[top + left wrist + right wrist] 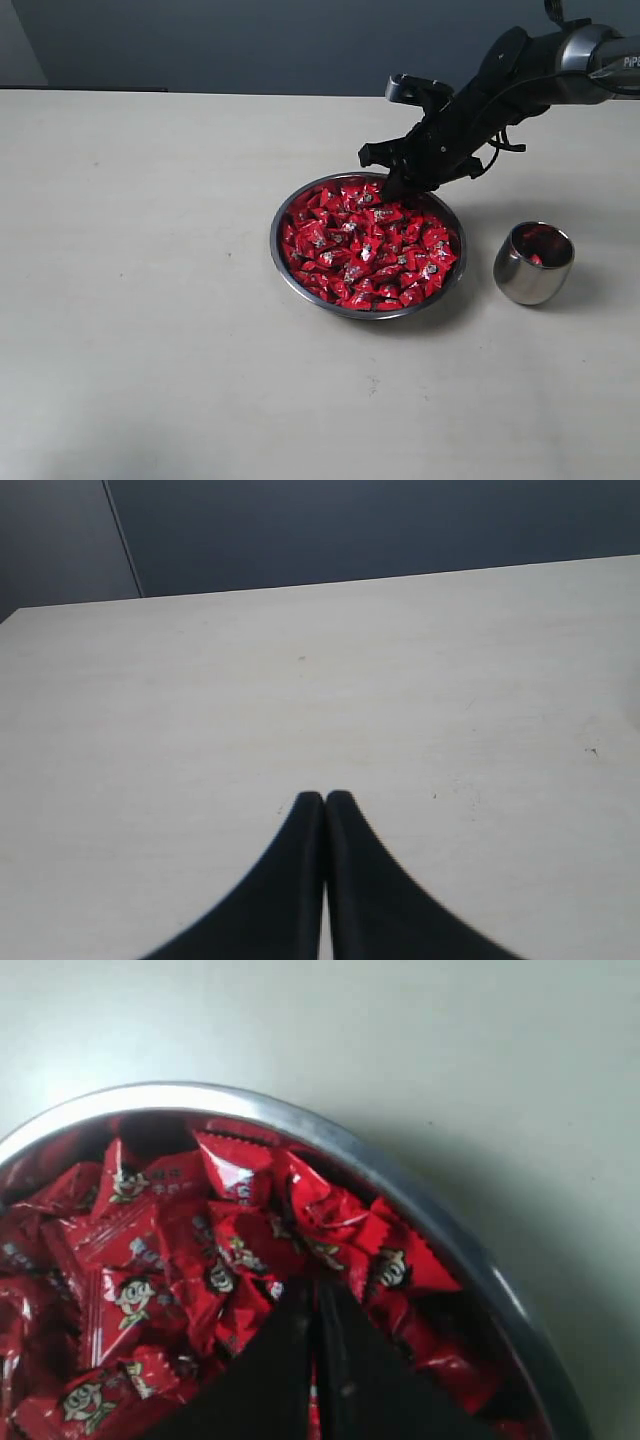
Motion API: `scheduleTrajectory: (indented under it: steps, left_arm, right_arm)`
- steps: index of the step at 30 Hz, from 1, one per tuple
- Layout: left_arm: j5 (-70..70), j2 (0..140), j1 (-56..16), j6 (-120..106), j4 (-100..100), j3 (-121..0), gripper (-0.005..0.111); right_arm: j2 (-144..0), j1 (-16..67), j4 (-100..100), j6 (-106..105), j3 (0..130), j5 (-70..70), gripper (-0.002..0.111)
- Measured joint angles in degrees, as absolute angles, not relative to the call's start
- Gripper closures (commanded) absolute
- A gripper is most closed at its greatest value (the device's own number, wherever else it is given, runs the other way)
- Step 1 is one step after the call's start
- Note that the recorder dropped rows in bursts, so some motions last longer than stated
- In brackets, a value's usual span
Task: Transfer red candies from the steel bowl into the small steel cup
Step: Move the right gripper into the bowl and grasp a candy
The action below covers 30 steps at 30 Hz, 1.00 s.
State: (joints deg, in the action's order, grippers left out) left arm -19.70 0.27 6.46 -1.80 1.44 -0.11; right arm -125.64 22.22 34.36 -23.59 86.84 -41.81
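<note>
Your right gripper [391, 188] sat pressed together among the red candies [370, 245] at the bowl's [274, 240] twelve o'clock rim, catch unclear; the cup [522, 280] lay at its four o'clock, nearest that arm.

The left tool [324, 799], its black fingers [288, 885] pressed together, hangs above a pale table [300, 680].

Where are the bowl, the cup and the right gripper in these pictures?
bowl [273, 245], exterior view, on its left rim.
cup [520, 283], exterior view, on its outer wall.
right gripper [314, 1290], right wrist view, between its fingertips.
</note>
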Motion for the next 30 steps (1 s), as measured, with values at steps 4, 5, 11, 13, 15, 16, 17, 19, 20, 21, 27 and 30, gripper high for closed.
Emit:
scheduleTrajectory:
  steps: [4,5,11,13,15,16,17,19,20,21,27,30]
  left_arm:
    - [-19.7,0.27,6.46,-1.8,1.44,-0.11,0.106]
    - [-19.7,0.27,6.46,-1.8,1.44,-0.11,0.106]
    - [-19.7,0.27,6.46,-1.8,1.44,-0.11,0.106]
    - [-19.7,0.27,6.46,-1.8,1.44,-0.11,0.106]
    - [-19.7,0.27,6.46,-1.8,1.44,-0.11,0.106]
    - [-19.7,0.27,6.46,-1.8,1.44,-0.11,0.106]
    - [-19.7,0.27,6.46,-1.8,1.44,-0.11,0.106]
    - [-19.7,0.27,6.46,-1.8,1.44,-0.11,0.106]
    - [-19.7,0.27,6.46,-1.8,1.44,-0.11,0.106]
    - [-19.7,0.27,6.46,-1.8,1.44,-0.11,0.106]
    - [-19.7,0.27,6.46,-1.8,1.44,-0.11,0.106]
    - [-19.7,0.27,6.46,-1.8,1.44,-0.11,0.106]
  right_arm:
    - [-125.64,22.22,33.91,-23.59,86.84,-43.21,0.096]
    - [-125.64,22.31,33.78,-23.59,86.84,-43.46,0.096]
    - [-125.64,22.31,33.18,-23.59,86.84,-45.35,0.083]
    - [-125.64,22.31,33.05,-23.59,86.84,-46.6,0.064]
    - [-125.64,22.31,33.05,-23.59,86.84,-48.38,0.062]
    - [-125.64,22.31,33.05,-23.59,86.84,-49.32,0.065]
    - [-125.64,22.31,33.05,-23.59,86.84,-49.86,0.072]
    - [-125.64,22.31,33.05,-23.59,86.84,-50.1,0.076]
    - [-125.64,22.31,33.05,-23.59,86.84,-50.1,0.076]
    - [-125.64,22.31,33.37,-23.59,86.84,-50.1,0.075]
    - [-125.64,23.01,34.96,-23.59,86.84,-49.82,0.083]
    - [-125.64,23.94,34.96,-23.59,86.84,-48.94,0.107]
